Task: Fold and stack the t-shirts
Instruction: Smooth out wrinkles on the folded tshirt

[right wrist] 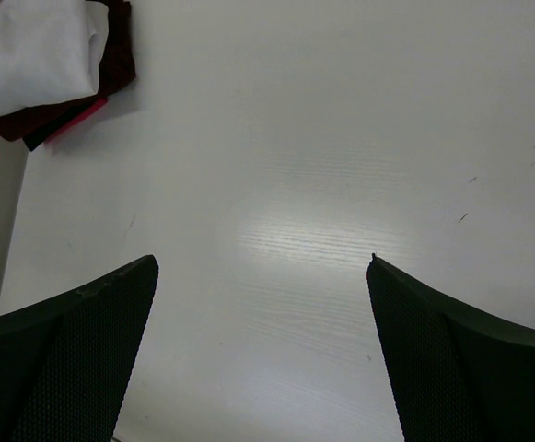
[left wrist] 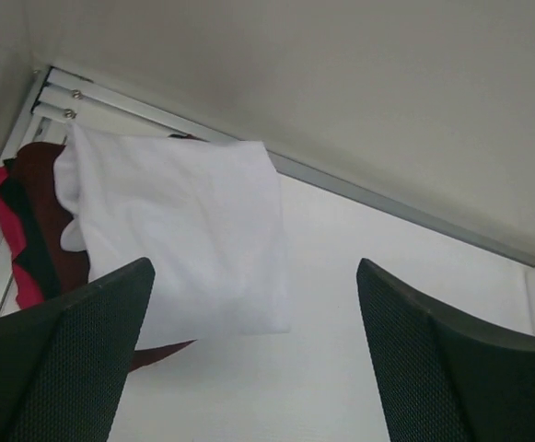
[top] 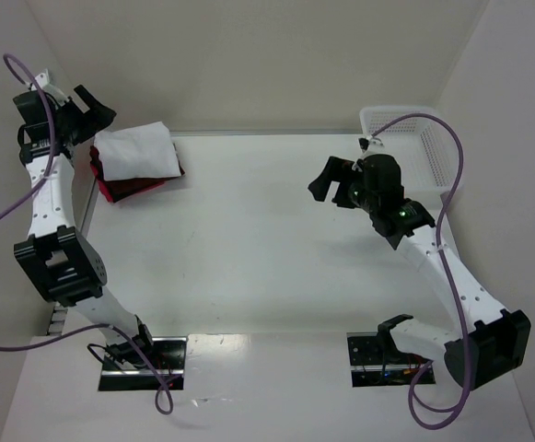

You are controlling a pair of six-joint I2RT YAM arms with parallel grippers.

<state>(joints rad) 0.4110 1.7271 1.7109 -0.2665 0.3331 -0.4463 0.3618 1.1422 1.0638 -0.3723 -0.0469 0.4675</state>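
Note:
A folded white t-shirt (top: 138,149) lies on top of a pile of dark red t-shirts (top: 131,189) at the table's far left corner. My left gripper (top: 101,118) hovers just left of and above the pile, open, with nothing between its fingers. In the left wrist view the white t-shirt (left wrist: 184,221) covers the red ones (left wrist: 28,230), and the gripper (left wrist: 255,267) stands wide apart over its near edge. My right gripper (top: 327,184) is open above the table's right half, far from the pile. Its wrist view shows the gripper (right wrist: 262,262) over bare table and the white t-shirt (right wrist: 28,55) at the top left.
A white mesh basket (top: 414,147) stands at the far right corner, behind the right arm. A metal rail (left wrist: 387,207) runs along the table's back edge against the wall. Walls close in the left, back and right sides.

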